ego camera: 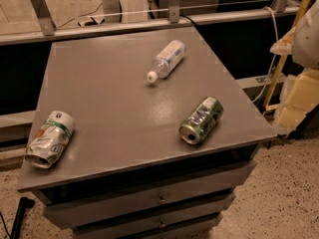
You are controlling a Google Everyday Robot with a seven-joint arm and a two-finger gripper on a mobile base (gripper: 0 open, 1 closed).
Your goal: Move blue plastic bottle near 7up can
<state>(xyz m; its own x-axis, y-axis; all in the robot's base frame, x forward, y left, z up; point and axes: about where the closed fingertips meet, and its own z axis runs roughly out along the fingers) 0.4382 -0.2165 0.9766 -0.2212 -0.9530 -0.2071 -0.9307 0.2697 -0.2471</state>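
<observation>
The blue plastic bottle (167, 59) lies on its side at the back middle of the grey cabinet top (114, 88), its white cap pointing toward the front left. The 7up can (50, 138), crushed and whitish with a green band and a red-orange mark, lies at the front left corner, far from the bottle. My gripper is in view at the right edge. A white rounded piece (308, 36), perhaps part of my arm, also shows at the right edge.
A dark green-and-silver dented can (201, 120) lies on its side at the front right of the top. The cabinet has drawers (159, 199) below. A pole stands to the right. A metal rail (149, 25) runs behind.
</observation>
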